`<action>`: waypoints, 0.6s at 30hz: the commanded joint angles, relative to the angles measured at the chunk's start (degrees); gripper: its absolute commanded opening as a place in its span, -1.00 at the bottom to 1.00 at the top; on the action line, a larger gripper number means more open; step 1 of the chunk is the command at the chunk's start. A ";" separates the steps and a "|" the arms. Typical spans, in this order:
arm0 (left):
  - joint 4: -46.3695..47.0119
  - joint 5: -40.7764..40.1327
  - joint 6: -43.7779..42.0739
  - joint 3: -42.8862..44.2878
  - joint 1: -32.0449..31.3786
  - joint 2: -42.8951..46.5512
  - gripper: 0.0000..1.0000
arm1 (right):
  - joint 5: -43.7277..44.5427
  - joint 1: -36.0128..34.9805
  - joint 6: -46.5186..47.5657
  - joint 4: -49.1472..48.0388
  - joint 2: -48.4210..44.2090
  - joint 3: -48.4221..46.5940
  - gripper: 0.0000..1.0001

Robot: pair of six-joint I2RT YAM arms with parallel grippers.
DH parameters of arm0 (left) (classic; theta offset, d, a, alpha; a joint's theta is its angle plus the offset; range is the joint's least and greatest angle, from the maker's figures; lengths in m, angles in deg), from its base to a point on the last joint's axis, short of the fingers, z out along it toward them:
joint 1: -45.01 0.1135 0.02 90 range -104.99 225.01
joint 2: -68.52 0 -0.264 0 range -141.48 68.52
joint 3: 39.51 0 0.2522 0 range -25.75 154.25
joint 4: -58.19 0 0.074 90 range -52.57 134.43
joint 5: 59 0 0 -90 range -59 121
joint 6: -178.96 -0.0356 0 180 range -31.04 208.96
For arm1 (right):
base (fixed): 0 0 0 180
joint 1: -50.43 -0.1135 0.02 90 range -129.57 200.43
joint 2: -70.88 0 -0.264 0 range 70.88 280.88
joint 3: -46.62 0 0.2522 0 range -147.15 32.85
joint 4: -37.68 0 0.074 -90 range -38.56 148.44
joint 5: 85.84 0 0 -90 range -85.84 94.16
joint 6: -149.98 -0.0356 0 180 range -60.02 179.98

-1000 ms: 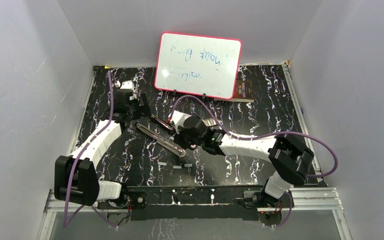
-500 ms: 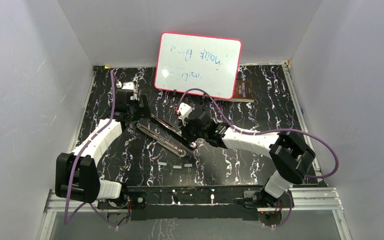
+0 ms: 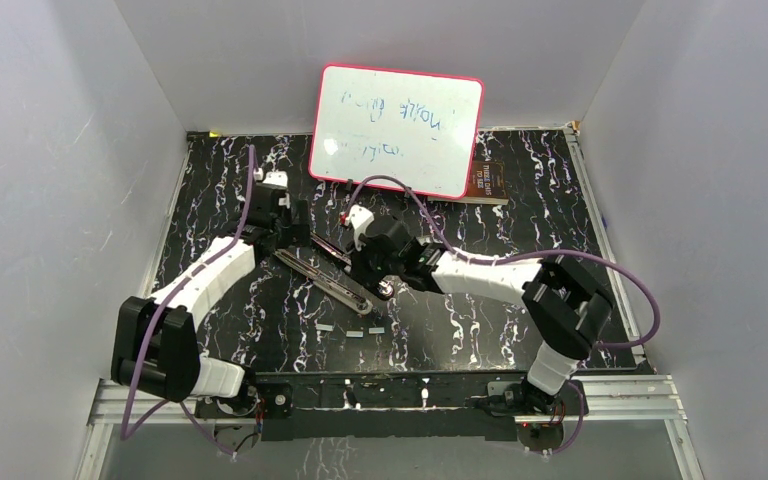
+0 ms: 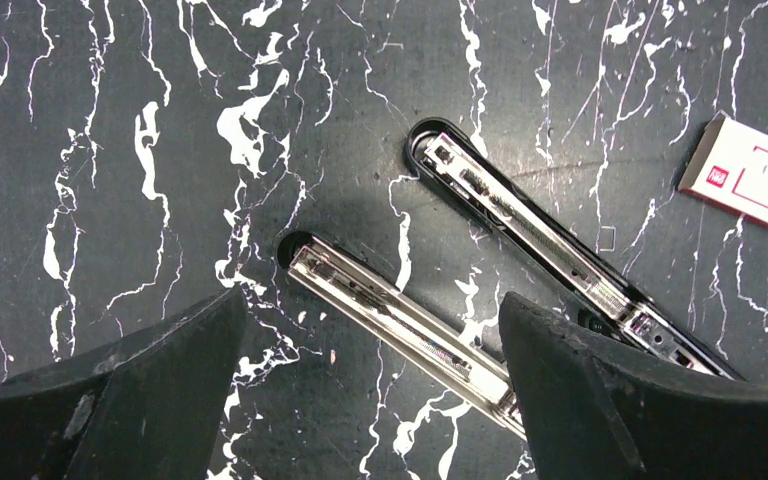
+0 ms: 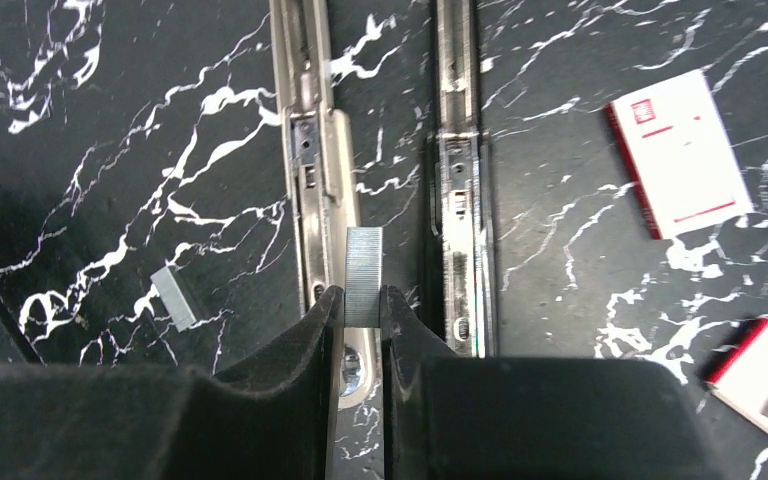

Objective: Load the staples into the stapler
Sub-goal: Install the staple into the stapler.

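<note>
Black marbled surface [image 3: 520, 200] streaked with white fills a white-walled enclosure, and a pink-framed whiteboard [image 3: 397, 130] leans at the back.

Two staplers lie swung fully open. In the right wrist view they run away from the gripper side by side, the silver one on one side and the black one [image 5: 457, 150] on the other. The right gripper [image 5: 362, 300] is clamped on a strip of staples [image 5: 363, 270], pinched at its near end so that most of the strip juts out ahead of the fingertips. The strip hangs above the silver stapler's inner edge and roughly parallel to it, not yet seated.

The left gripper [image 4: 370, 300] hovers with its fingers spread wide and holds nothing. The ends of both staplers lie below and between its fingers.

A loose staple piece [image 5: 173, 297] lies off to the side of the right gripper, and a white box with a red label [image 5: 675, 150] lies beyond the black stapler.

The strip is probably very light and stiff but brittle. It would likely snap at its joints if bent or squeezed hard, so a light pinch on its flat sides suits it. Each stapler looks rigid and heavier, though it may skid on the surface. Bracing its long sides near one end would likely steady it.
</note>
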State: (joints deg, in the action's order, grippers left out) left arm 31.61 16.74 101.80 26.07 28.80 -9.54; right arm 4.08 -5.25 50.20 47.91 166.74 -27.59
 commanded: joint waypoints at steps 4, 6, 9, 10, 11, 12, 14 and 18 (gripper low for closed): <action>-2.33 -3.98 -3.71 0.34 -2.04 0.53 0.87 | -0.27 -3.68 3.22 -4.58 1.05 -1.58 -1.00; -2.39 -5.07 -4.43 0.39 -2.37 0.85 0.87 | -0.01 -4.25 4.21 -5.00 1.18 -1.05 -1.00; -1.94 -5.62 -5.35 0.14 -3.05 1.35 0.87 | 0.32 -4.69 4.59 -5.98 1.30 -0.44 -1.00; -1.73 -5.64 -5.63 0.11 -3.30 1.52 0.88 | 0.28 -4.84 4.59 -5.96 1.53 -0.46 -1.00; -1.55 -5.53 -5.78 -0.02 -3.58 1.68 0.88 | 0.31 -4.97 4.66 -6.08 1.64 -0.46 -1.00; -1.33 -5.52 -6.05 -0.23 -3.78 1.95 0.88 | 0.70 -5.23 4.80 -6.31 1.76 -0.39 -1.00; -0.76 -4.94 -6.39 -0.73 -4.01 2.73 0.88 | 1.99 -5.97 4.98 -6.72 2.04 -0.04 -1.00; 0.30 -2.90 -6.37 -1.93 -4.05 4.74 0.89 | 4.44 -6.78 4.24 -7.67 1.59 1.38 -1.00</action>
State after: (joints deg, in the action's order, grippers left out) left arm 31.15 13.05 96.40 25.30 25.06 -8.54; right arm 5.63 -10.95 54.18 44.09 168.57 -27.22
